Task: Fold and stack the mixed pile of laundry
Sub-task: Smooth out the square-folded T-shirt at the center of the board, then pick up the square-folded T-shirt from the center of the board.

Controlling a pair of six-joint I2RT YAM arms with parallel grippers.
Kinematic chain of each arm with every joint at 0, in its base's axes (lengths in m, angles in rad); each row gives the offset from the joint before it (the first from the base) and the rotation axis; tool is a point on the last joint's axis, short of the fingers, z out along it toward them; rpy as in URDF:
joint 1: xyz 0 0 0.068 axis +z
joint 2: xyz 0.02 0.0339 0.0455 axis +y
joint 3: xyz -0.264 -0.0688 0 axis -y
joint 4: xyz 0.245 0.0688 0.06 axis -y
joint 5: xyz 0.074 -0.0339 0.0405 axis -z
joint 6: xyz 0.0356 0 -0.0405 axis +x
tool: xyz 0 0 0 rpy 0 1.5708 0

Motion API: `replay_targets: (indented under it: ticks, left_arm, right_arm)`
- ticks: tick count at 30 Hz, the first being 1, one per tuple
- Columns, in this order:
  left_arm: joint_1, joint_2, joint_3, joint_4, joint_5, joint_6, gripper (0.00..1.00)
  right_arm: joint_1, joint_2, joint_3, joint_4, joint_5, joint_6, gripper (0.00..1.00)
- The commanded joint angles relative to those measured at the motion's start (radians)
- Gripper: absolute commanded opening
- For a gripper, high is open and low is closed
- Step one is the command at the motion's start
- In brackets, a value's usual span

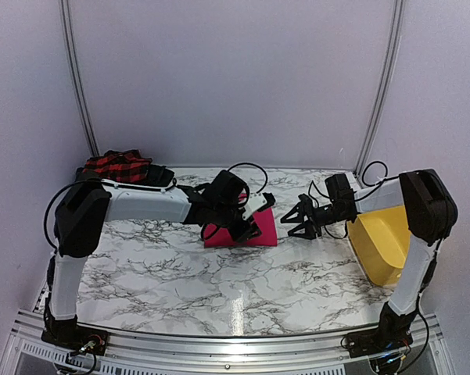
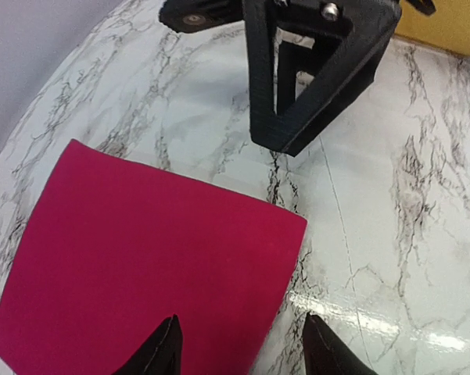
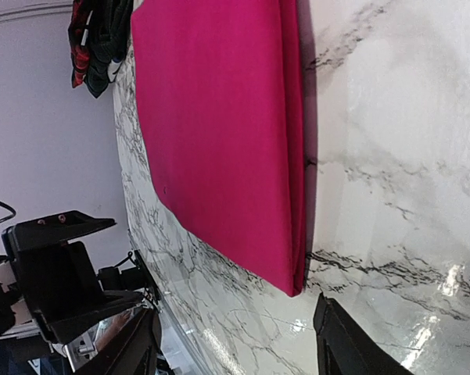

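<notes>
Plain magenta-pink fabric garment (image 1: 242, 235) lies folded flat into a neat rectangle, mid-width and toward the far side of the white, black-veined marble-patterned surface (image 1: 180, 281). Layered fold edge shows in the right wrist view.

Left pincer (image 2: 242, 355) hangs over the garment's near edge. Its jaws are parted, one fingertip (image 2: 166, 351) above cloth and the other above bare marble. Nothing is clamped between them. The tips don't touch the fabric.

Right pincer (image 3: 235, 351) sits just beside its right edge, over bare marble, pointing at the left one. Its jaws are spread and empty. The two pincers are near each other, not touching.

Rest of the laundry is well apart from the pink one. A red-and-black checked garment (image 1: 119, 166) is bunched in the far-left corner against the wall. A dark garment (image 1: 161, 173) is crumpled against it, pattern too dark to read.

Yellow plastic tub (image 1: 383, 244) is at the right edge of the surface, beside the right arm.
</notes>
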Motion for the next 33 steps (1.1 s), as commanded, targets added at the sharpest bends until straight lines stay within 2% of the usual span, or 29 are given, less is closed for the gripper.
replay_targets:
  ticks: [1,7,9,11,15,16,18,25,30,33]
  left_arm:
    - [-0.039,0.108,0.081,-0.052,-0.042,0.139,0.54]
    - [-0.05,0.216,0.154,-0.063,-0.046,0.168,0.53]
    - [-0.049,0.236,0.158,-0.061,-0.06,0.17,0.48]
    - [-0.05,0.239,0.154,-0.061,-0.056,0.169,0.37]
    - [-0.05,0.205,0.147,-0.057,-0.018,0.137,0.03]
    - [-0.05,0.193,0.147,-0.055,-0.004,0.126,0.0]
    - [-0.05,0.159,0.148,-0.045,0.029,0.098,0.0]
    - [-0.05,0.088,0.127,-0.017,0.089,0.016,0.0]
    - [-0.055,0.045,0.072,0.005,0.113,0.009,0.0]
    - [-0.067,0.022,0.041,0.012,0.127,0.02,0.0]
  right_arm:
    - [-0.007,-0.02,-0.017,-0.003,0.013,0.01,0.63]
    - [-0.007,-0.009,-0.022,-0.033,0.021,-0.009,0.63]
    - [-0.008,-0.003,-0.022,-0.041,0.024,-0.011,0.63]
    - [-0.008,0.004,-0.017,-0.056,0.031,-0.019,0.65]
    - [-0.007,0.019,-0.021,-0.056,0.037,-0.007,0.71]
    - [-0.007,0.024,-0.023,-0.048,0.037,0.003,0.73]
    - [-0.003,0.035,-0.026,-0.023,0.03,0.034,0.79]
    - [0.037,0.092,-0.037,0.123,-0.016,0.187,0.87]
    - [0.071,0.154,-0.039,0.321,-0.047,0.34,0.88]
    - [0.073,0.211,0.014,0.345,-0.04,0.379,0.85]
